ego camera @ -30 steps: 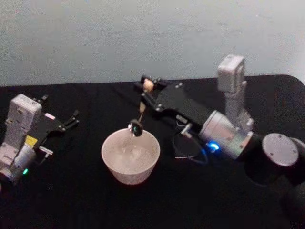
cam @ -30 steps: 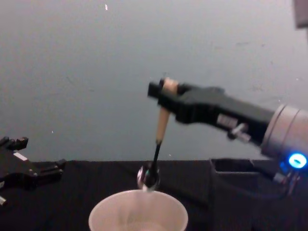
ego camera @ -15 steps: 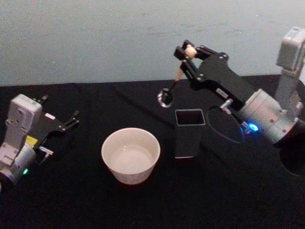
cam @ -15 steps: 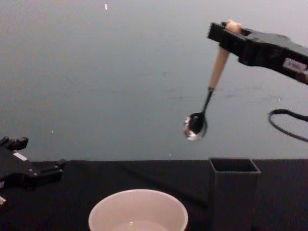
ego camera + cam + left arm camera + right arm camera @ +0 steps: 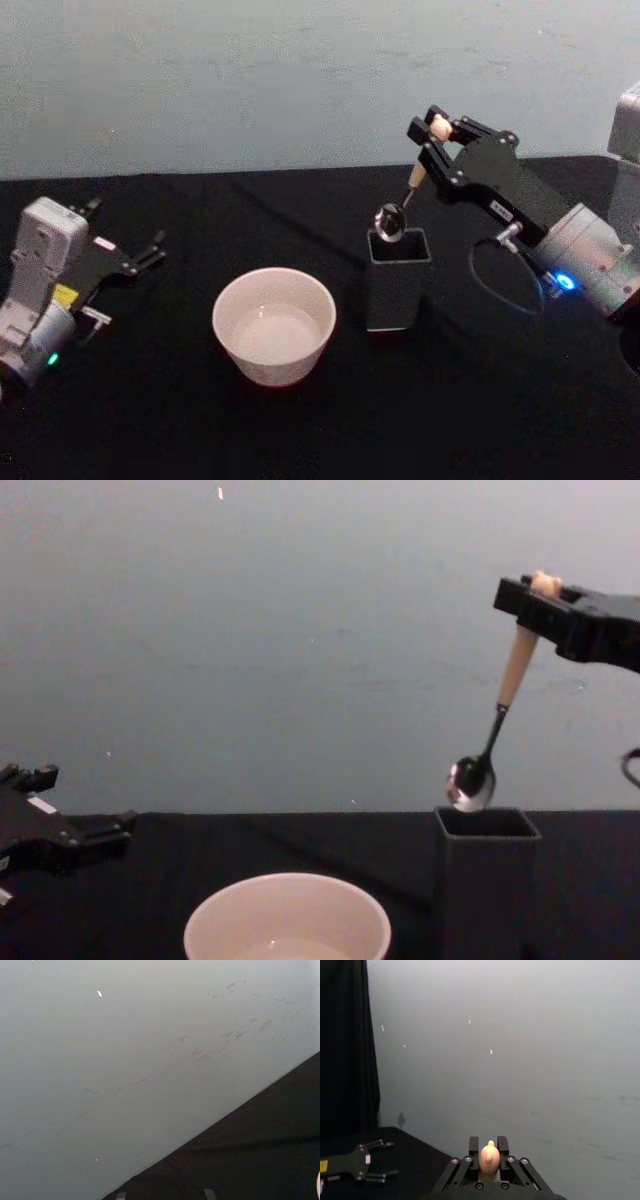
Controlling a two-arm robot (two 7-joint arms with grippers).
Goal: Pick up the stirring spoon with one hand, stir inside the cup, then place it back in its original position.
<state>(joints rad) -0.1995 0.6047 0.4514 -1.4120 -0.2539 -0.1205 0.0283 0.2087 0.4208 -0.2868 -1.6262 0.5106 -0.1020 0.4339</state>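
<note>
My right gripper [image 5: 437, 132] [image 5: 540, 588] [image 5: 489, 1149] is shut on the beige handle of the stirring spoon [image 5: 405, 197] [image 5: 495, 725]. The spoon hangs bowl down, its shiny bowl [image 5: 470, 782] just above the open top of the dark grey square holder [image 5: 396, 278] [image 5: 485, 880]. In the right wrist view the knobby handle tip [image 5: 489, 1156] sticks out between the fingers. The cream-white cup [image 5: 274, 325] [image 5: 288, 918] stands on the black table, left of the holder. My left gripper [image 5: 147, 253] [image 5: 110, 830] rests open at the table's left side, away from both.
A black cloth covers the table [image 5: 200, 430], and a pale wall stands right behind it. A black cable [image 5: 500, 285] loops under the right arm beside the holder. Bare cloth lies between the cup and the left gripper.
The right gripper carried the spoon up out of the cup, rightward, then down until its bowl hangs just over the holder's opening. The left arm has not moved.
</note>
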